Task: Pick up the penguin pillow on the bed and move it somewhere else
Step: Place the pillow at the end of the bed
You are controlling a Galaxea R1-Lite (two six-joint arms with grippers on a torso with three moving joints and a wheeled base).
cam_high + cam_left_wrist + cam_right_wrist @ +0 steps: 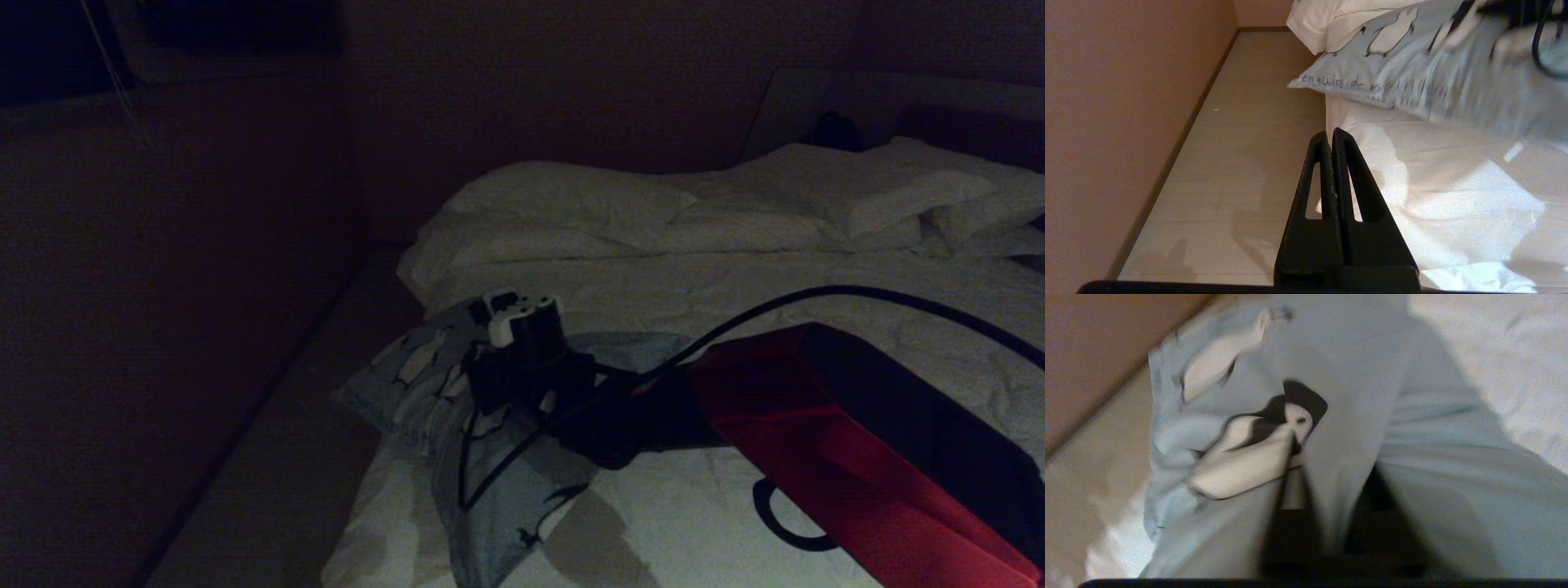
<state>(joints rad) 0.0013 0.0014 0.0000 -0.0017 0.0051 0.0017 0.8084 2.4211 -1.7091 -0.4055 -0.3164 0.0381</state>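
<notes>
Nearest the robot, the left gripper (1332,139) hung parked beside the bed (1453,196), over the floor (1241,143), its fingers pressed together on nothing. Further in, the right gripper (1327,498) sat on the penguin pillow (457,392), which lay at the near left edge of the bed, one corner jutting over the side. A ridge of the pale blue cloth stood between its fingers; whether they were clamping or letting go, I could not tell. I judged this to be either the grasp or the release. The next move called for a settled grip or a clean withdrawal. Beyond lay plain white pillows (882,192).
</notes>
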